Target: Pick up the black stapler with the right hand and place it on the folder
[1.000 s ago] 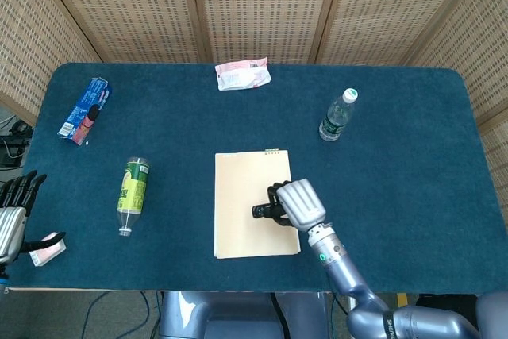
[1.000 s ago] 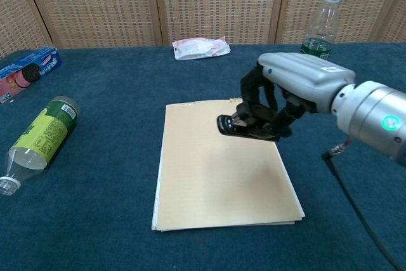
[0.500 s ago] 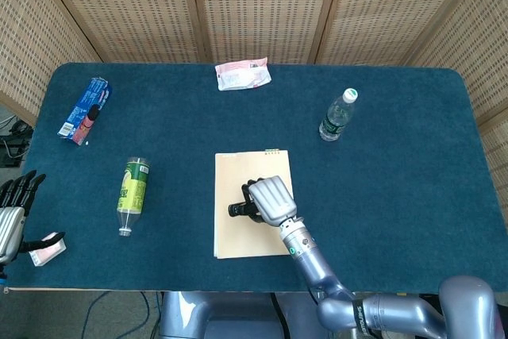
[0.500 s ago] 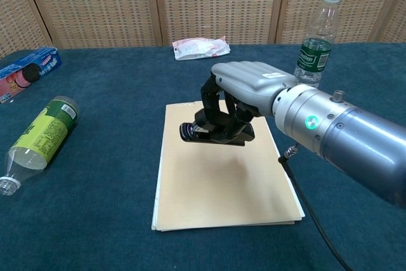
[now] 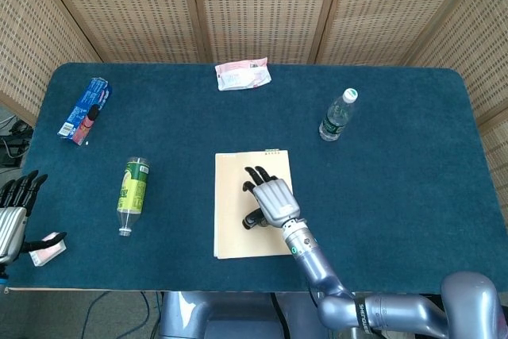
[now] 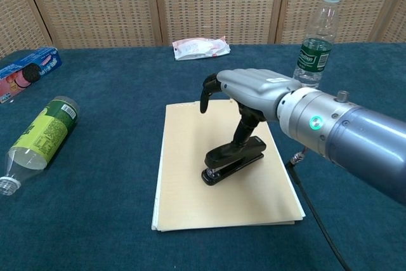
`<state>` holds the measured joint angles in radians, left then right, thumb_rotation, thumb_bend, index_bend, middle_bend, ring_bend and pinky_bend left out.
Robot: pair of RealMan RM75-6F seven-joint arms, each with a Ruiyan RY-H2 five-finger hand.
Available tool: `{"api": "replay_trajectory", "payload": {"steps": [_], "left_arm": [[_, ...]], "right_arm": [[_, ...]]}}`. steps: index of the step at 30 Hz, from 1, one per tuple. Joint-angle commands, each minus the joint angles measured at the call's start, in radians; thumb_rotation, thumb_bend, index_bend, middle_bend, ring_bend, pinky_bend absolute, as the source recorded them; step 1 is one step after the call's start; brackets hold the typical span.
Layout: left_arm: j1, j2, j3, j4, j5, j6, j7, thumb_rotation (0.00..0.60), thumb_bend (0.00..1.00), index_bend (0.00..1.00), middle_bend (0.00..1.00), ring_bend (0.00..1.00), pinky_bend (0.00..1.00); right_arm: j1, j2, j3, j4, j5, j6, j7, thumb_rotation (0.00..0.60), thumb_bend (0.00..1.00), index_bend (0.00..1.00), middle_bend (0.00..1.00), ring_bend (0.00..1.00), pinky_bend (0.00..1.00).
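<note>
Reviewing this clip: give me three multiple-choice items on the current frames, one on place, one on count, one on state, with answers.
1. The stapler lies on:
A. the folder
B. bare table
C. the lying bottle

2. Bottles on the table:
A. one
B. two
C. three

3. The right hand is:
A. gripping the stapler
B. above the stapler, fingers spread
C. off the table

Answers:
1 A, its base sits flat on the tan sheet.
2 B, an upright bottle and a lying bottle.
3 B, the fingers are apart over the stapler.
</note>
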<state>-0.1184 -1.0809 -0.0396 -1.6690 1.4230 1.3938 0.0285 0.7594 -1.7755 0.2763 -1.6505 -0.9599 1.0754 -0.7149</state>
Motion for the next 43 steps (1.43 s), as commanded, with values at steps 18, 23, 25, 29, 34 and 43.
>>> {"api": "replay_trajectory", "payload": {"steps": [18, 23, 25, 29, 34, 43], "left_arm": [[-0.001, -0.004, -0.001, -0.001, -0.003, 0.002, 0.013, 0.6, 0.08, 0.0, 0.0, 0.0, 0.0], [0.0, -0.013, 0.001, -0.004, 0.002, 0.008, 0.035, 0.6, 0.08, 0.0, 0.0, 0.0, 0.0], [0.0, -0.017, 0.002, -0.004, 0.002, 0.008, 0.041, 0.6, 0.08, 0.0, 0.0, 0.0, 0.0], [-0.001, -0.024, 0.0, 0.002, -0.005, 0.006, 0.05, 0.6, 0.08, 0.0, 0.0, 0.0, 0.0], [0.0, -0.027, -0.005, 0.006, -0.015, 0.007, 0.051, 0.6, 0.08, 0.0, 0.0, 0.0, 0.0], [-0.004, -0.035, -0.009, 0.019, -0.025, 0.001, 0.062, 0.6, 0.08, 0.0, 0.0, 0.0, 0.0]], "right_arm": [[-0.209, 0.333, -0.142, -0.146, -0.196, 0.198, 0.202, 0.6, 0.16, 0.11, 0.0, 0.0, 0.17], [-0.294, 0.429, -0.21, -0.096, -0.291, 0.239, 0.354, 0.6, 0.15, 0.08, 0.0, 0.0, 0.06], [-0.32, 0.447, -0.224, -0.069, -0.313, 0.26, 0.395, 0.6, 0.15, 0.08, 0.0, 0.0, 0.04], [-0.376, 0.484, -0.244, -0.001, -0.347, 0.299, 0.502, 0.6, 0.15, 0.08, 0.0, 0.0, 0.03], [-0.432, 0.505, -0.264, 0.079, -0.392, 0.352, 0.588, 0.6, 0.15, 0.09, 0.0, 0.0, 0.03], [-0.506, 0.477, -0.282, 0.176, -0.417, 0.401, 0.631, 0.6, 0.15, 0.1, 0.0, 0.0, 0.02]]}}
